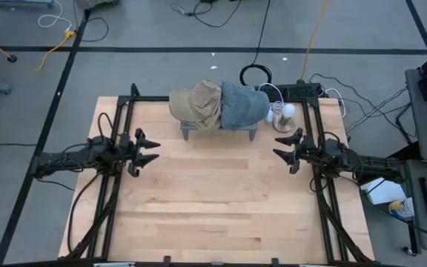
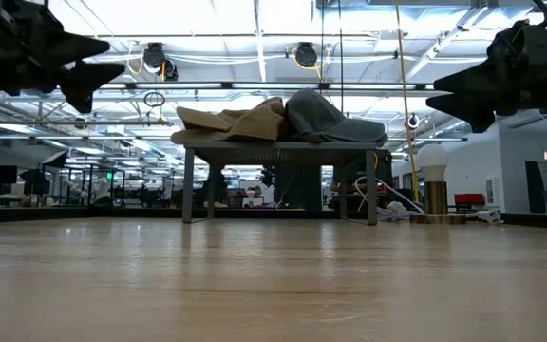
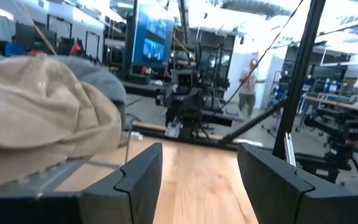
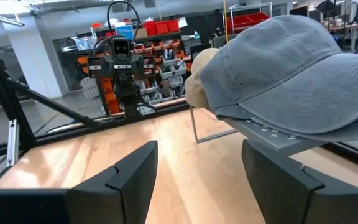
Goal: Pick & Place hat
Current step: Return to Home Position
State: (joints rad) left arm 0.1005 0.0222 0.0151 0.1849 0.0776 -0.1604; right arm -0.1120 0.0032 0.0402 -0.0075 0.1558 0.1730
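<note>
Far shelf [image 2: 278, 149] holds tan cap [image 1: 199, 102] left, grey cap [image 1: 245, 105] right, overlapping; shelf top largely hidden. Left hand [image 1: 153, 149] and right hand [image 1: 279, 145] released.

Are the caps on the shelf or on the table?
On the shelf: tan cap and grey cap both rest on its top.

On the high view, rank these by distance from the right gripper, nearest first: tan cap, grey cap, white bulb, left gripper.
Measured from the right gripper, open, on the right:
1. white bulb, just behind it, beside the shelf's right end.
2. grey cap, on the shelf's right half.
3. tan cap, on the shelf's left half.
4. left gripper, open, far left.
</note>
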